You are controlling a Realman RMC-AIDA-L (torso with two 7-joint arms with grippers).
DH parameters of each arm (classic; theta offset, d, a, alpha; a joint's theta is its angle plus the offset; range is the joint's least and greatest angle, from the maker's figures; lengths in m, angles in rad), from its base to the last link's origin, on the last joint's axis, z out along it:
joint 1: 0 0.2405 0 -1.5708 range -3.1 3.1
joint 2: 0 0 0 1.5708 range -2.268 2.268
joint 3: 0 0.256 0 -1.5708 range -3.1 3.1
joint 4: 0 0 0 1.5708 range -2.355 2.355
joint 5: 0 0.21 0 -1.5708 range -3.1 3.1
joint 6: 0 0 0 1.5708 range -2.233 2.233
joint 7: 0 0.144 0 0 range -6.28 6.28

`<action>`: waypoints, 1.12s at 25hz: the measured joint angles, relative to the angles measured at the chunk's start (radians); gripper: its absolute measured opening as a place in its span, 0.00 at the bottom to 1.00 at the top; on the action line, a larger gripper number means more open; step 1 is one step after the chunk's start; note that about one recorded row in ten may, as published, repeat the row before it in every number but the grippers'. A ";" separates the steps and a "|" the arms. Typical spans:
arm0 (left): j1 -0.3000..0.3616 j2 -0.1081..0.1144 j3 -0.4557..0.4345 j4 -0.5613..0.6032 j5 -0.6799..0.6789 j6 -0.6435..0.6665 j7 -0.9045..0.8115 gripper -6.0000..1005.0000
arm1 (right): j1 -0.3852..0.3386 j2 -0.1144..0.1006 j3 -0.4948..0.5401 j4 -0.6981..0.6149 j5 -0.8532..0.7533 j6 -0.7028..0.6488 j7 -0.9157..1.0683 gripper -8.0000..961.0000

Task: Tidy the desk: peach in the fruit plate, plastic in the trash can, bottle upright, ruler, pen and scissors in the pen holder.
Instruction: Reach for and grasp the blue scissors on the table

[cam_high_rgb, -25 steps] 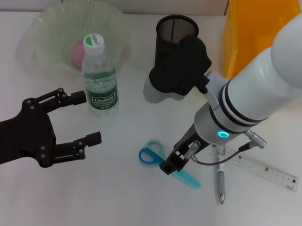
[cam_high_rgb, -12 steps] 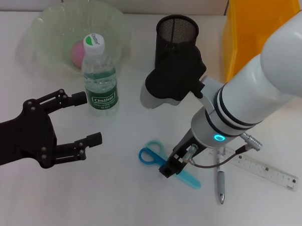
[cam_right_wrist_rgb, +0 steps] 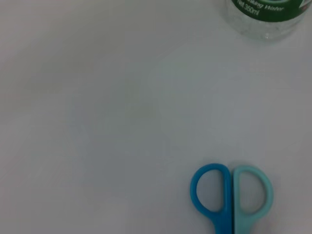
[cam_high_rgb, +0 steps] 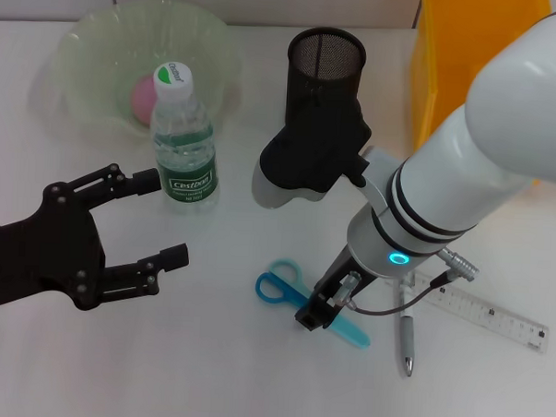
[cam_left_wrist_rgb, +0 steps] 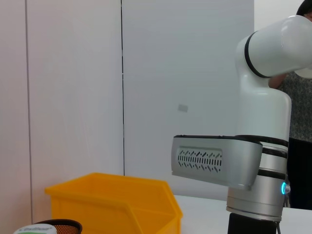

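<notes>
The blue scissors [cam_high_rgb: 282,284] lie on the white desk, handles to the left; their handles also show in the right wrist view [cam_right_wrist_rgb: 231,194]. My right gripper [cam_high_rgb: 314,311] points down right over the scissors' blades, close to the pivot. My left gripper [cam_high_rgb: 165,218] is open and empty, hovering well above the desk, left of the upright bottle [cam_high_rgb: 182,138]. The pen [cam_high_rgb: 406,336] and the clear ruler [cam_high_rgb: 491,316] lie to the right of the scissors. The pink peach [cam_high_rgb: 143,95] sits in the green fruit plate [cam_high_rgb: 91,43]. The black mesh pen holder [cam_high_rgb: 325,55] stands at the back. Plastic is in view.
A yellow bin [cam_high_rgb: 469,51] stands at the back right; it also shows in the left wrist view [cam_left_wrist_rgb: 112,200], beside the right arm [cam_left_wrist_rgb: 258,161]. The bottle's base [cam_right_wrist_rgb: 265,17] shows in the right wrist view.
My right arm has shifted slightly left and its gripper has come a little nearer the scissors. The left arm and the objects have not moved.
</notes>
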 joint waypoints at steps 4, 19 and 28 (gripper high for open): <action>0.001 0.000 0.000 0.000 0.000 0.000 0.000 0.84 | 0.004 0.000 0.000 0.000 0.001 0.000 0.000 0.45; -0.003 0.000 0.000 -0.010 0.000 0.000 0.000 0.84 | 0.023 0.000 0.001 0.032 0.004 -0.001 0.002 0.35; -0.003 0.000 0.000 -0.009 0.000 0.000 0.001 0.84 | 0.028 0.000 -0.001 0.037 0.007 -0.003 0.002 0.26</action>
